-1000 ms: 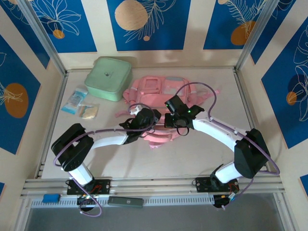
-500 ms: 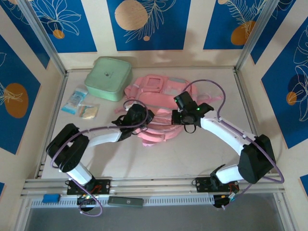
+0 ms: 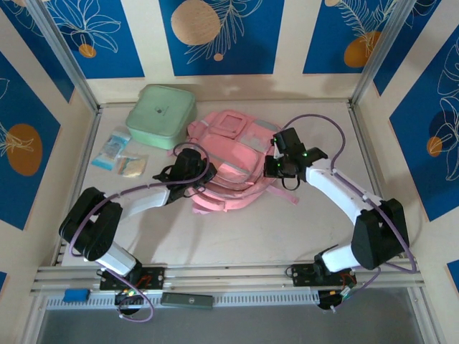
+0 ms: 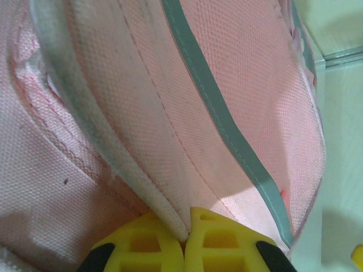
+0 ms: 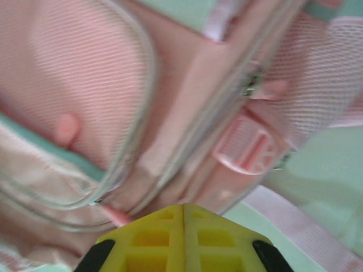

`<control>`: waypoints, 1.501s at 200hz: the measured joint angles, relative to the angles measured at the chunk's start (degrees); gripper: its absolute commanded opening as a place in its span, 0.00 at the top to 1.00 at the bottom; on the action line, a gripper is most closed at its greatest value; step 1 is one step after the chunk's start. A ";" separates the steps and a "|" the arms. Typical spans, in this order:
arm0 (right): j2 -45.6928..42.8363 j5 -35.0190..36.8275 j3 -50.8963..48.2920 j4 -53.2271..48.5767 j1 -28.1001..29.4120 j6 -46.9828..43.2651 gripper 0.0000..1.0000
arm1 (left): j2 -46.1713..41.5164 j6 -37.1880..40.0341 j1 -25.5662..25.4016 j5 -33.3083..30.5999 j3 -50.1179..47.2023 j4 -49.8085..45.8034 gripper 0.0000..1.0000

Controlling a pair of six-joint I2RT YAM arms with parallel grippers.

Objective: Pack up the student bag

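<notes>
The student bag (image 3: 228,163), a pink backpack, lies flat in the middle of the table with its pale front panel facing up. My left gripper (image 3: 188,168) is at the bag's left edge. In the left wrist view that gripper (image 4: 187,226) is shut on a white-edged seam of the bag's pink fabric (image 4: 227,85). My right gripper (image 3: 277,166) sits at the bag's right side. Seen from the right wrist, the gripper (image 5: 182,208) has its yellow fingers pressed together with nothing between them. Its tips are just short of the bag's zip line (image 5: 85,85), near a pink buckle (image 5: 247,148).
A mint green square zip case (image 3: 162,116) stands at the back left, touching the bag's corner. Two small packets (image 3: 115,149) (image 3: 133,166) lie left of it. Metal frame rails border the table (image 3: 237,236), which is bare in front of the bag.
Both grippers moved slightly apart, and the bag stayed in the middle of the table. The left gripper closed on the bag's edge.
</notes>
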 measured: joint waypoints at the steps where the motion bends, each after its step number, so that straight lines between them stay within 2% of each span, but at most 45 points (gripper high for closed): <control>1: -0.13 -0.37 -0.09 0.11 0.07 -0.17 0.80 | 0.00 -0.02 0.00 0.00 0.00 0.00 1.00; 43: 0.81 -8.22 -1.77 5.14 0.79 -3.67 0.63 | -0.26 -4.37 0.44 1.09 0.00 1.31 1.00; 75: 2.34 -11.34 -3.04 9.11 1.75 -5.35 0.51 | -1.31 -8.37 0.90 1.81 0.00 2.25 1.00; 99: 2.78 -13.38 -4.55 12.44 1.88 -6.56 0.47 | -2.51 -9.46 1.05 1.84 0.00 2.19 1.00; 135: 2.75 -15.06 -9.70 19.37 1.90 -7.61 0.46 | -2.89 -10.19 1.33 2.25 0.00 2.23 1.00; 165: 2.75 -15.67 -13.79 24.94 2.34 -9.60 0.48 | -2.91 -10.19 1.38 2.43 0.07 2.16 1.00; 227: 2.49 -13.75 -17.22 31.56 6.49 -12.94 0.59 | -3.30 -9.99 1.66 2.21 0.57 1.44 1.00; 263: 2.84 -8.48 -16.90 30.88 8.20 -14.05 0.77 | -3.30 -10.01 1.66 2.21 0.68 1.25 1.00; 300: 5.07 -3.39 -13.81 27.36 10.16 -13.86 0.89 | -3.32 -9.99 1.77 2.19 0.74 0.90 1.00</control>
